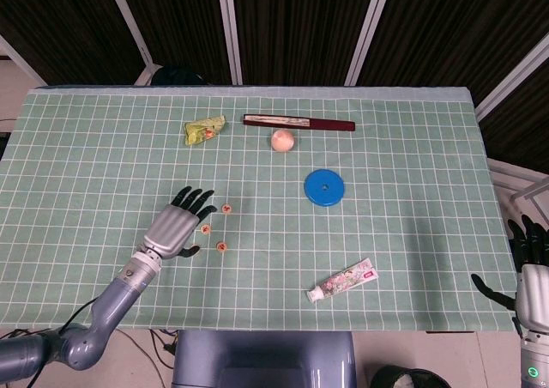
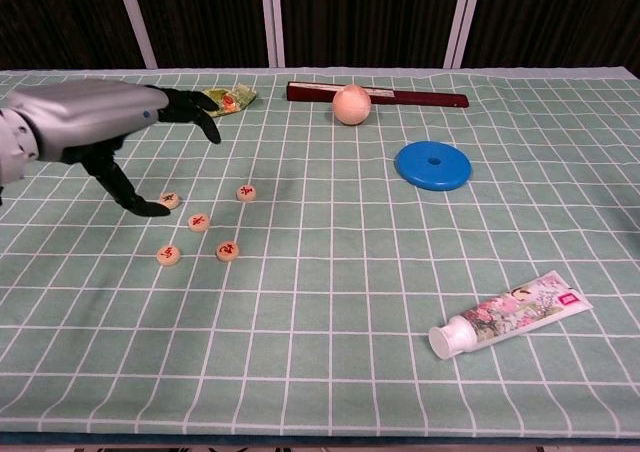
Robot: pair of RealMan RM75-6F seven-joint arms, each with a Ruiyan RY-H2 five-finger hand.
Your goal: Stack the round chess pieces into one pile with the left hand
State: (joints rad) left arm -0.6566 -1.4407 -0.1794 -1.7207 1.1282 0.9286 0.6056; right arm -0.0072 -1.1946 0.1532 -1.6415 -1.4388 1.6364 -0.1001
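Several round cream chess pieces with red marks lie loose and flat on the green checked cloth: one (image 2: 246, 193) at the far right of the group, one (image 2: 199, 222) in the middle, two in front (image 2: 169, 255) (image 2: 228, 251), one (image 2: 169, 201) at the left. My left hand (image 1: 176, 225) (image 2: 95, 122) hovers over the group's left side with its fingers spread and holds nothing. Its thumb tip (image 2: 160, 209) is right beside the leftmost piece; I cannot tell whether they touch. In the head view the hand hides two pieces. My right hand (image 1: 532, 276) stays off the table's right edge, fingers apart.
A green snack packet (image 2: 222, 100), a dark red stick (image 2: 400, 97) and a peach ball (image 2: 351, 105) lie at the back. A blue disc (image 2: 432, 165) sits right of centre. A toothpaste tube (image 2: 505, 314) lies front right.
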